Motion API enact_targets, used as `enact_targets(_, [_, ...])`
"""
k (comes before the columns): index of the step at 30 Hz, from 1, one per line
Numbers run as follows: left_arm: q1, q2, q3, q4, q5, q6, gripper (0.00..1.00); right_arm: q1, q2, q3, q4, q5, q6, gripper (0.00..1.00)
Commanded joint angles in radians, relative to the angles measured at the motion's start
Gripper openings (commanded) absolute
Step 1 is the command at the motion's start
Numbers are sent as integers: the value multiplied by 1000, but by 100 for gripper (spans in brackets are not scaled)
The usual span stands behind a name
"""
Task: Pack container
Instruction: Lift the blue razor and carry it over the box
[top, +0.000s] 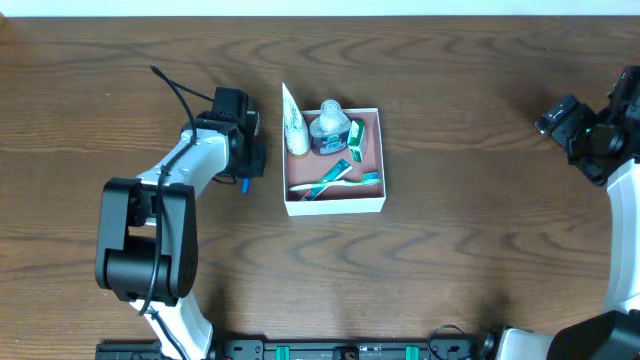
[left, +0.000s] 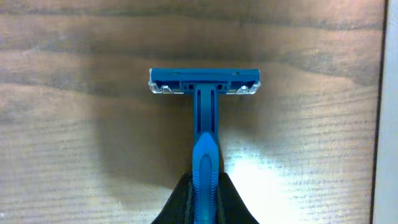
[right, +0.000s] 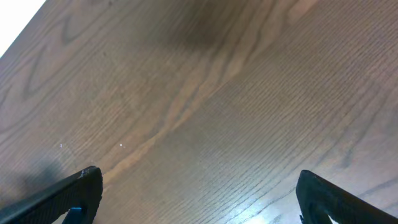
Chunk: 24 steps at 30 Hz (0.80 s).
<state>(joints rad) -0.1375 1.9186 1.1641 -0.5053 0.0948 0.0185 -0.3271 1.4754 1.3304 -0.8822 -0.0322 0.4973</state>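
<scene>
Over at the left gripper (top: 246, 176): pinching a blue razor (left: 204, 118) by the middle of its handle, fingers (left: 177, 208) pressed in from both sides. Head stuck out ahead, blade bar crosswise and free of the grip, likely chosen so the head can go in first. Held just left of the container (top: 335, 208), apart from its white wall, not yet over it.

As for the container: mid-table, open top up. Inside, a toothpaste tube (top: 294, 125) leaning on the left wall, a clear bottle (top: 330, 130) at the back, what look like 2 toothbrushes (top: 335, 178) slantwise toward the front. Crowded in there, with a patch of bare floor across the middle. Probably calls for a lift over the near wall and past that tall tube.

Across to the right gripper (top: 556, 122): spread wide, holding nothing, parked well away near the right edge over bare table (right: 205, 106). Plenty of open wood between it and the box.
</scene>
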Motion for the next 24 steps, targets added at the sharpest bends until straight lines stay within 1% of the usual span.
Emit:
enact_targets(1, [4, -38, 19, -48, -1, -19, 6, -5, -3, 10, -1, 6, 11, 99])
enact_targets(5, [4, -144, 59, -106, -1, -19, 6, -5, -3, 10, -1, 6, 11, 99])
enact_targets(8, [4, -262, 91, -138, -1, -19, 6, -5, -3, 10, -1, 6, 11, 99])
enact_targets(15, [-4, -560, 100, -141, 4, -8, 6, -5, -3, 10, -1, 6, 11, 99])
enact_targets(20, [-60, -726, 100, -141, 85, 136, 6, -5, -3, 10, -1, 6, 11, 99])
enact_targets(24, [-152, -792, 100, -148, 178, 325, 6, -5, -3, 10, -1, 6, 11, 99])
